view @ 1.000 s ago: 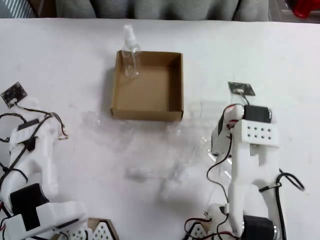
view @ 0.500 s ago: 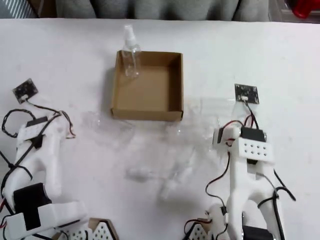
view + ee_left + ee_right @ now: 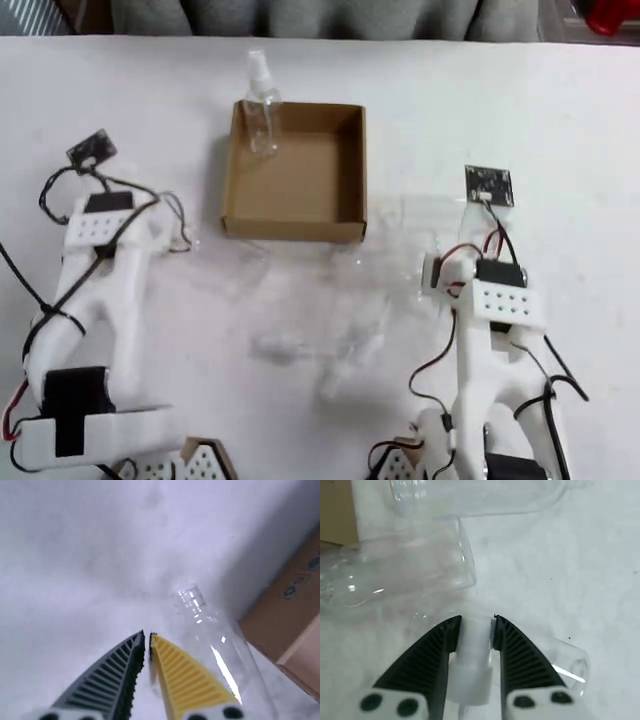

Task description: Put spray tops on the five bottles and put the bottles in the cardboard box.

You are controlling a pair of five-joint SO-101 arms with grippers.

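The open cardboard box sits at mid-table; a clear bottle with a spray top stands in its back left corner. Several clear bottles without tops lie on the table in front of the box. My left gripper is shut and holds nothing, low over the table, with one clear bottle lying beside its yellow finger and the box just past it. My right gripper is shut on a white spray top. Two bottles lie just ahead of it, and a third bottle's open neck lies beside it.
In the high view the left arm stands left of the box and the right arm to its right front. Loose wires hang off both wrists. The bottles between the arms are faint against the white table.
The left arm has swung forward and inward, toward the box's left front corner. The right arm has dropped lower over the table and then barely moved.
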